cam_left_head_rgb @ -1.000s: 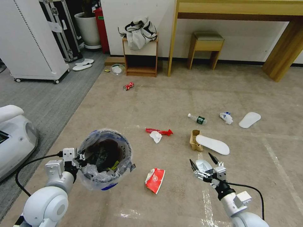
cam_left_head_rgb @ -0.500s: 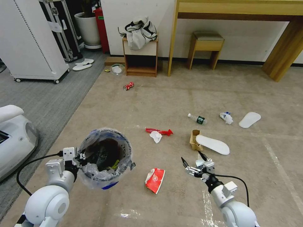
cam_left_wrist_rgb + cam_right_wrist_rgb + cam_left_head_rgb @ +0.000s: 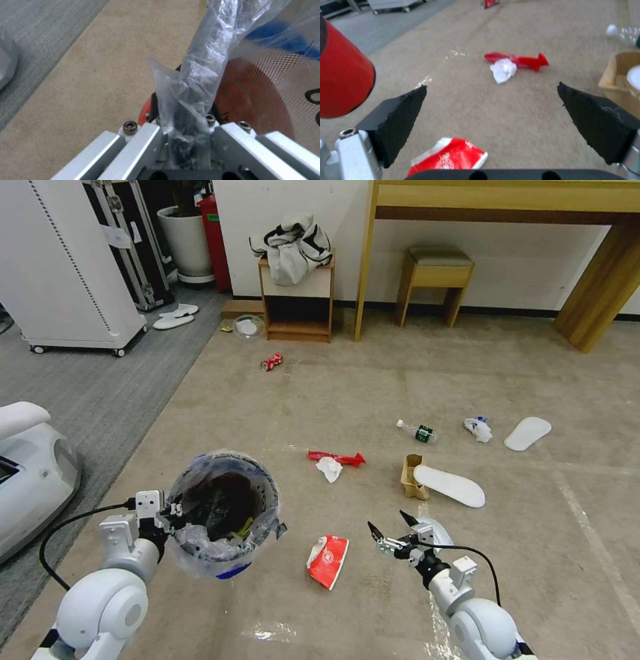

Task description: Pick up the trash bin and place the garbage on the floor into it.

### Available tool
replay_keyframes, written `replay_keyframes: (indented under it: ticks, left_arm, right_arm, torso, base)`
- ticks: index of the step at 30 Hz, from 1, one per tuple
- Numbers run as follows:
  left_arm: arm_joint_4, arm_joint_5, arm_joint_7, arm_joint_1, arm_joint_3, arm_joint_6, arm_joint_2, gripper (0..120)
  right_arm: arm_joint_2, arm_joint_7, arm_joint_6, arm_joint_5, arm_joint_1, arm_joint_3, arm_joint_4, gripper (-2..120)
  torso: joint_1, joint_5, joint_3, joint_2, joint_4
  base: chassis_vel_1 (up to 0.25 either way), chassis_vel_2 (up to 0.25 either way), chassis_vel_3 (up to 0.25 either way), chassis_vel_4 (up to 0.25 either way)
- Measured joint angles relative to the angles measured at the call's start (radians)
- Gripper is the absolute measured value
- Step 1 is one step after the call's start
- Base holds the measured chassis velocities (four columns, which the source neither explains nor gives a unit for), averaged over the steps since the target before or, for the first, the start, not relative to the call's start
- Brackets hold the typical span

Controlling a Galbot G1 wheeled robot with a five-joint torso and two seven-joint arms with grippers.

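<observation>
Bin held aloft on the left, right gripper wide open to the right of the red wrapper!

The left gripper [image 3: 175, 511] pinched the trash bin [image 3: 223, 513] by its bagged rim, above the beige carpet [image 3: 373, 387] near its grey-carpet edge. The right gripper [image 3: 392, 528] hovered with fingers [image 3: 398, 117] spread, just beside the flat red snack wrapper [image 3: 328, 561]; a twisted red wrapper [image 3: 337, 457] and white tissue [image 3: 329, 469] lay beyond.

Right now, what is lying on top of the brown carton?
A flat white slipper rests its end on the brown carton, covering part of the opening. What is inside the carton cannot be seen.
</observation>
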Motion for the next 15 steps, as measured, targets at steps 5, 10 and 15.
replay_keyframes:
  ticks: [5, 10, 15]
  left_arm:
    - [0.015, 0.005, 0.003, -0.012, 0.013, -0.001, -0.007, 1]
    - [0.023, 0.007, 0.005, -0.018, 0.019, -0.002, -0.011, 1]
    - [0.029, 0.009, 0.012, -0.018, 0.018, -0.007, -0.012, 1]
  right_arm:
    - [-0.033, 0.017, -0.013, 0.023, 0.008, -0.017, -0.025, 100]
    - [-0.05, 0.017, -0.013, 0.023, 0.004, -0.064, -0.062, 100]
    - [-0.034, 0.017, -0.011, 0.02, 0.024, -0.114, -0.098, 100]
  torso:
    - [0.0, -0.0001, 0.0, 0.0, 0.0]
    - [0.0, 0.0, 0.0, 0.0, -0.0001]
    - [0.0, -0.0001, 0.0, 0.0, 0.0]
  base:
    - [0.0, 0.0, 0.0, 0.0]
    - [0.0, 0.0, 0.0, 0.0]
    - [0.0, 0.0, 0.0, 0.0]
